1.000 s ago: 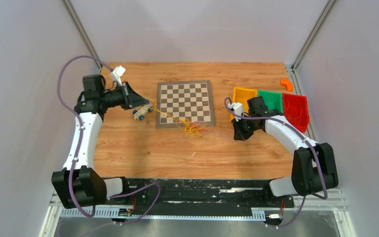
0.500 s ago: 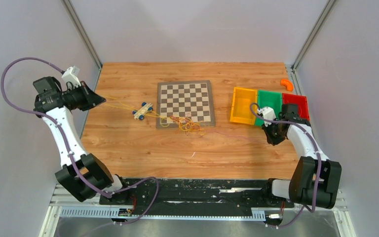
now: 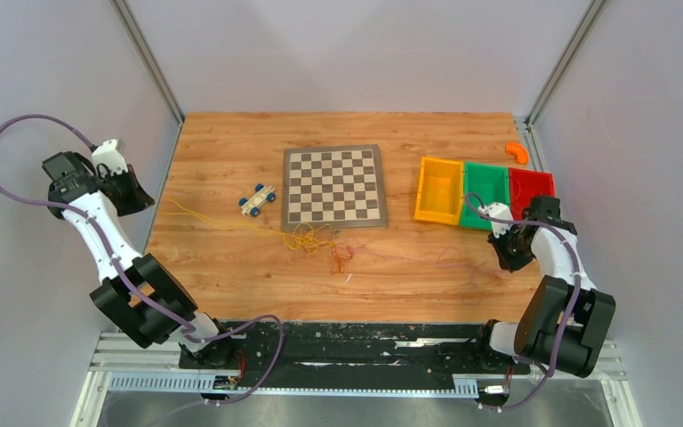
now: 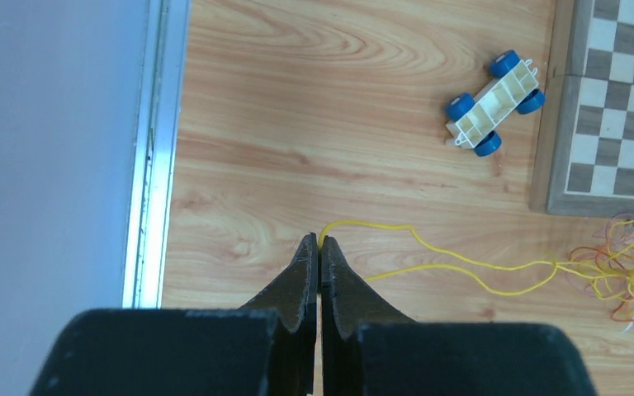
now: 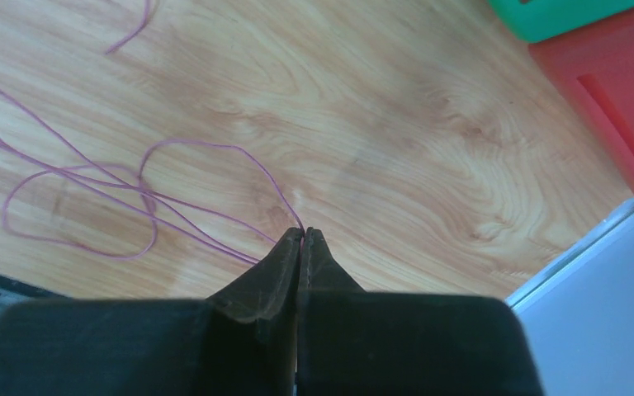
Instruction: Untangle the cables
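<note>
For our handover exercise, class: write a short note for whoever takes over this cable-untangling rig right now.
Left pincer: shut on the yellow strand's end, near the table's left edge.
Right pincer: shut on the pink strand, beside the red tray.
Done: both strands drawn outwards from the knot just in front of the chessboard.
Left: yellow, orange and red loops still tangled there.

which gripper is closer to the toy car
Left. The left gripper is a short way left of the toy car; the right gripper is far across to its right, by the red bin.
</note>
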`<state>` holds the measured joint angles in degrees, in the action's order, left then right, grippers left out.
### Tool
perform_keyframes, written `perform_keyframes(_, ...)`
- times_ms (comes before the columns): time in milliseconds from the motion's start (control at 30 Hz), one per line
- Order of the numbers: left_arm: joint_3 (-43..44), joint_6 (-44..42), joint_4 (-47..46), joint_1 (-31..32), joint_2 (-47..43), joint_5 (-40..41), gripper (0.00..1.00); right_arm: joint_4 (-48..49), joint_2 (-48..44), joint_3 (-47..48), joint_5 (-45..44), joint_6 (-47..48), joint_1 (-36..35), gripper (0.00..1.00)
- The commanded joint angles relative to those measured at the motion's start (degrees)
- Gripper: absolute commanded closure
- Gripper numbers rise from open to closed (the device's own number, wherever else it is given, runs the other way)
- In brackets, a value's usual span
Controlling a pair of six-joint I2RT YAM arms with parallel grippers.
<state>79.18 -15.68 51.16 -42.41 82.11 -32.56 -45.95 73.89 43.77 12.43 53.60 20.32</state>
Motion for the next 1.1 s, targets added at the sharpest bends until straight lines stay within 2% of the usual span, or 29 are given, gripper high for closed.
perform_keyframes(0,-1.3,-7.4,-1.3,-0.7,-0.4,-1.8,1.0,-8.5,-1.2,6.5,9.4,2.1,0.5,1.0)
perform_keyframes(67,-1.9,-11.0,4.5,0.5,-1.4,-7.9,1.0,-15.2,-1.7,11.8,19.0,1.3,0.3,1.0)
perform_keyframes(233,-8.4,-14.4,4.1,8.8,-9.2,-6.2,1.0,-20.2,-2.1,25.2,29.0,-4.3,-1.7,1.0)
perform_keyframes(300,-10.1,-18.0,6.1,11.6,-11.3,-7.1,1.0,-23.7,-1.6,30.9,35.5,-5.1,-1.8,1.0)
perform_keyframes(433,-13.1,-25.0,12.2,14.7,-16.1,-20.4,1.0,-26.5,-1.8,37.7,44.1,-9.0,-5.2,1.0)
perform_keyframes(500,-13.8,-30.0,14.8,17.9,-18.4,-23.2,1.0,-26.2,-2.2,38.9,46.9,-11.9,-8.7,1.0)
perform_keyframes(567,-13.5,-35.6,18.5,20.8,-20.4,-26.2,0.73,-24.0,-3.3,38.6,49.1,-16.0,-12.9,1.0)
perform_keyframes(600,-13.4,-36.7,20.5,21.6,-21.7,-27.5,0.44,-21.5,-4.2,37.9,49.9,-18.8,-15.2,1.0)
perform_keyframes(667,-13.6,-35.5,19.0,24.2,-24.3,-30.9,0.26,-15.3,-6.2,36.2,50.2,-25.5,-19.6,1.0)
perform_keyframes(733,-14.3,-30.5,14.1,29.7,-27.4,-33.5,0.15,-8.8,-8.0,34.7,49.6,-32.3,-25.9,1.0)
perform_keyframes(767,-15.5,-24.3,7.8,31.5,-29.8,-34.2,0.12,-6.0,-8.9,34.1,49.6,-34.9,-27.7,1.0)
perform_keyframes(800,-16.4,-16.0,3.8,36.1,-31.1,-33.4,0.11,-3.5,-9.3,33.6,49.9,-37.2,-28.9,1.0)
perform_keyframes(833,-19.0,-11.8,-5.5,38.8,-33.7,-32.4,0.11,-1.6,-9.4,33.4,50.6,-39.2,-29.6,1.0)
perform_keyframes(867,-20.3,-4.6,-10.1,44.3,-34.9,-29.5,0.1,-0.1,-9.1,33.5,51.5,-40.7,-29.9,1.0)
perform_keyframes(900,-22.9,-2.0,-18.4,47.4,-36.6,-27.8,0.08,0.9,-8.8,34.0,52.2,-41.9,-29.9,1.0)
perform_keyframes(933,-24.0,1.3,-21.4,53.7,-37.0,-24.3,0.07,1.2,-8.4,34.6,52.7,-42.6,-29.8,1.0)
perform_keyframes(967,-25.3,2.1,-26.0,56.7,-36.8,-22.4,0.06,1.3,-8.1,35.3,53.3,-43.1,-29.9,1.0)
perform_keyframes(1000,-25.7,2.5,-27.5,62.7,-36.3,-18.9,0.06,1.5,-7.8,35.7,53.9,-43.5,-29.9,1.0)
perform_keyframes(1067,-26.2,2.3,-31.8,69.7,-33.1,-14.7,0.06,1.8,-7.6,36.6,54.9,-44.5,-30.2,1.0)
